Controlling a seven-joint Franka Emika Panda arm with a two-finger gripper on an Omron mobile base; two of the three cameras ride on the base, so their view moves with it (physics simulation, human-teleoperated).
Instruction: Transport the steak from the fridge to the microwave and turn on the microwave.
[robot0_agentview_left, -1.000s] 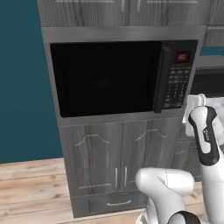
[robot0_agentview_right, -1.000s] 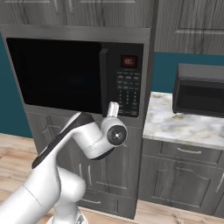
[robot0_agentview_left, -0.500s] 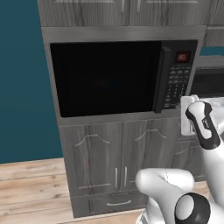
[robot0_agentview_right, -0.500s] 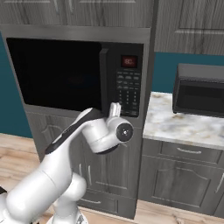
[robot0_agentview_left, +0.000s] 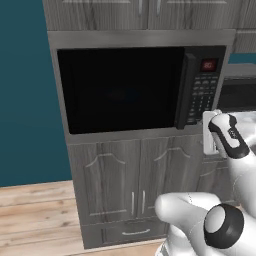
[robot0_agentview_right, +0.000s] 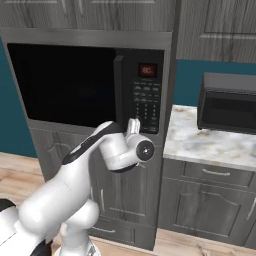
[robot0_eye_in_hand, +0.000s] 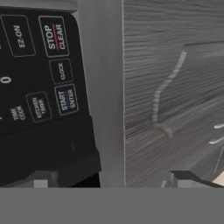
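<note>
The microwave (robot0_agentview_left: 120, 90) (robot0_agentview_right: 65, 80) is built into grey wood cabinets, its dark glass door shut and its red display lit. My gripper (robot0_agentview_right: 132, 125) (robot0_agentview_left: 209, 131) hovers close in front of the lower right corner of the keypad (robot0_eye_in_hand: 43, 87). In the hand view its fingertips (robot0_eye_in_hand: 41, 179) stand wide apart; the gripper (robot0_eye_in_hand: 114, 181) is open with nothing between them. The START/ENTER button (robot0_eye_in_hand: 67, 99) lies just above the left fingertip. The steak is hidden and the fridge is out of view.
To the right, a second small black oven (robot0_agentview_right: 230, 102) stands on a marble counter (robot0_agentview_right: 210, 145). Grey cabinet doors (robot0_agentview_left: 135, 185) sit below the microwave, a teal wall (robot0_agentview_left: 25, 100) to its left, and wooden floor (robot0_agentview_left: 35, 215) underneath.
The arm's elbow has swung a little to the right while the hand stayed by the keypad. The jaws remain open.
</note>
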